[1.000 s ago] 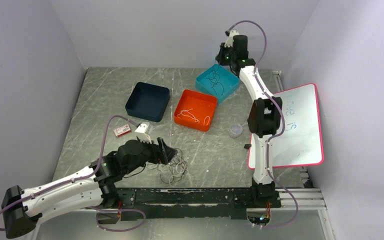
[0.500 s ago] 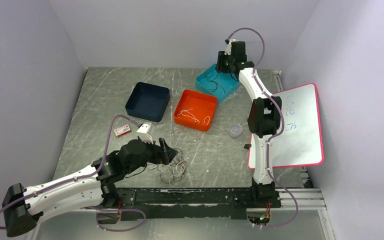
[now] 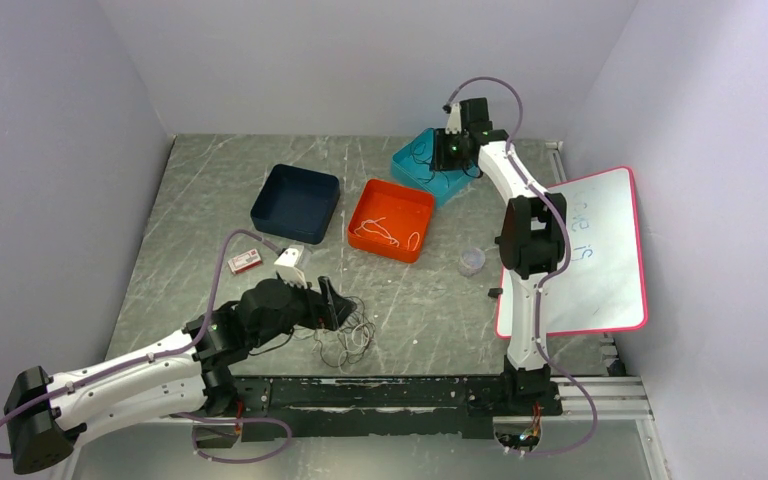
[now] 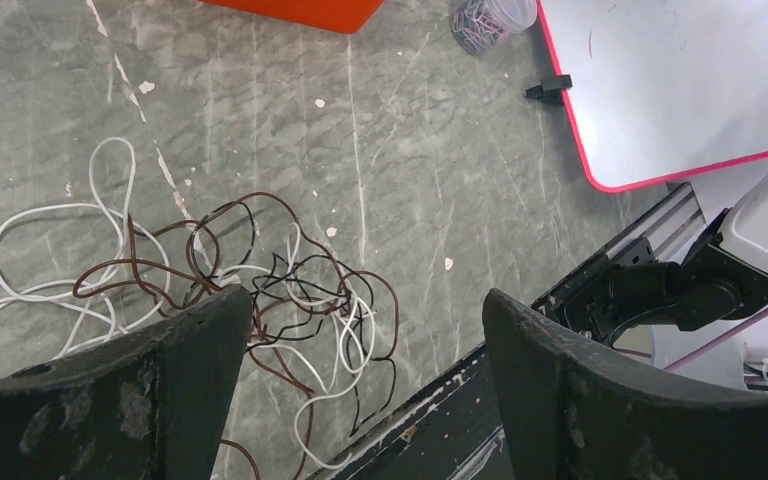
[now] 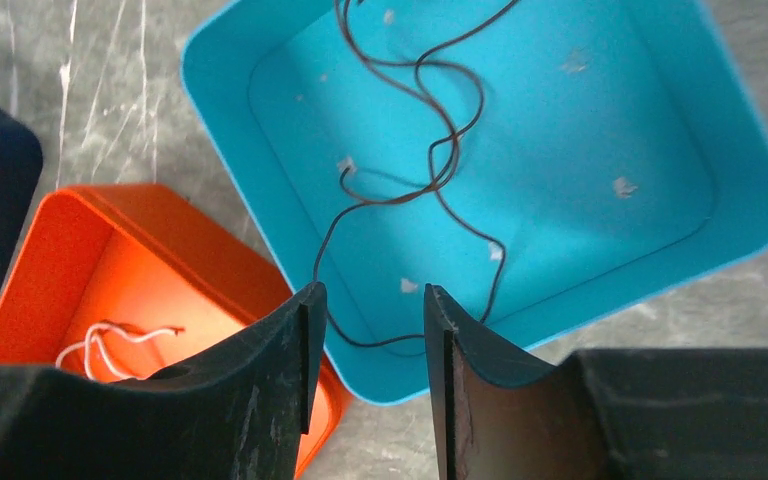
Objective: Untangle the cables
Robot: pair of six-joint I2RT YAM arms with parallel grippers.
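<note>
A tangle of thin white, brown and black cables (image 3: 345, 335) (image 4: 300, 285) lies on the table near its front edge. My left gripper (image 3: 332, 305) (image 4: 365, 300) hangs open just above the tangle's left side, with nothing between its fingers. At the back, my right gripper (image 3: 447, 150) (image 5: 372, 292) stands open over the near corner of the teal bin (image 3: 415, 172) (image 5: 580, 150). One dark cable (image 5: 430, 150) curls loose on the bin floor, and part of it passes below the gap between the fingers. A white cable (image 3: 385, 232) (image 5: 110, 340) lies in the orange bin (image 3: 360, 210) (image 5: 90, 260).
A navy bin (image 3: 296, 203) sits left of the orange one. A pink-edged whiteboard (image 3: 590, 250) lies at the right, with a small cup of clips (image 3: 472, 262) and a small black piece (image 3: 494, 292) beside it. A small red-and-white card (image 3: 244, 262) lies near the left arm.
My right gripper has gone from shut to open and come down toward the teal bin. The left arm has barely moved.
</note>
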